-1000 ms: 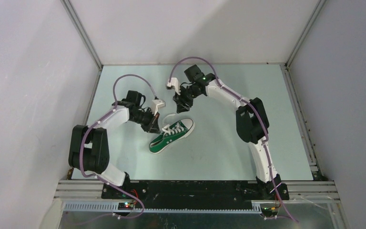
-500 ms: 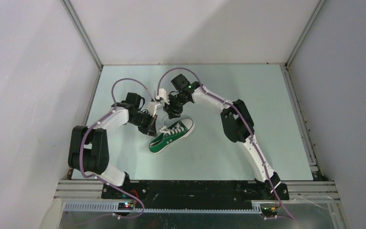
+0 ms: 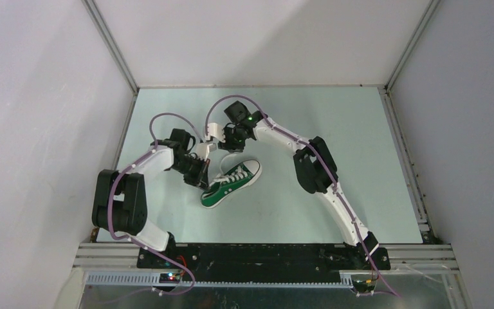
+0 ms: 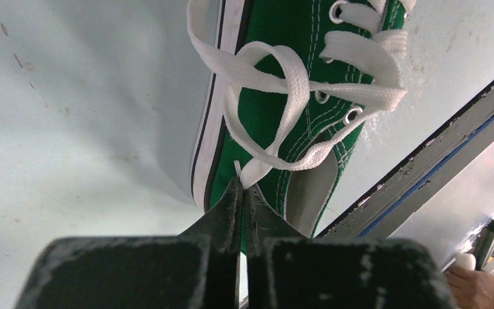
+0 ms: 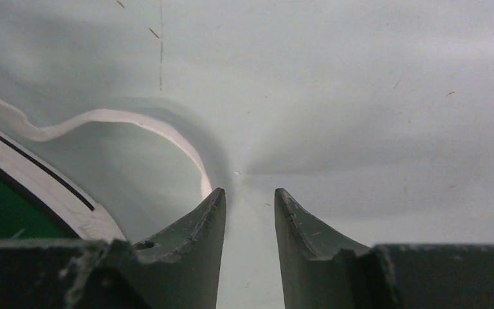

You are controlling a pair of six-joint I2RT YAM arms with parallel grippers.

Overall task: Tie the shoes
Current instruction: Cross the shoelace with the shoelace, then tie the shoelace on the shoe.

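The green shoe (image 3: 231,183) lies on the table, white toe cap pointing far-right, laces threaded. My left gripper (image 3: 202,175) sits at its left side, shut on the end of a white lace (image 4: 247,175); that lace loops across the green canvas (image 4: 276,84). My right gripper (image 3: 226,145) hovers just behind the shoe, jaws open with only bare table between them (image 5: 249,193). A second white lace (image 5: 135,119) curves over the table and ends beside the right gripper's left fingertip (image 5: 213,203). The shoe's white sole (image 5: 38,183) shows at lower left there.
The pale table (image 3: 334,161) is boxed in by grey walls on three sides. A metal frame rail (image 4: 424,161) runs along the near edge. Both arm bases (image 3: 257,254) stand at the front.
My right arm has swung left and nearer, bringing its gripper close behind the shoe and near the left gripper. The left gripper has pulled slightly down-left, still shut on the lace.
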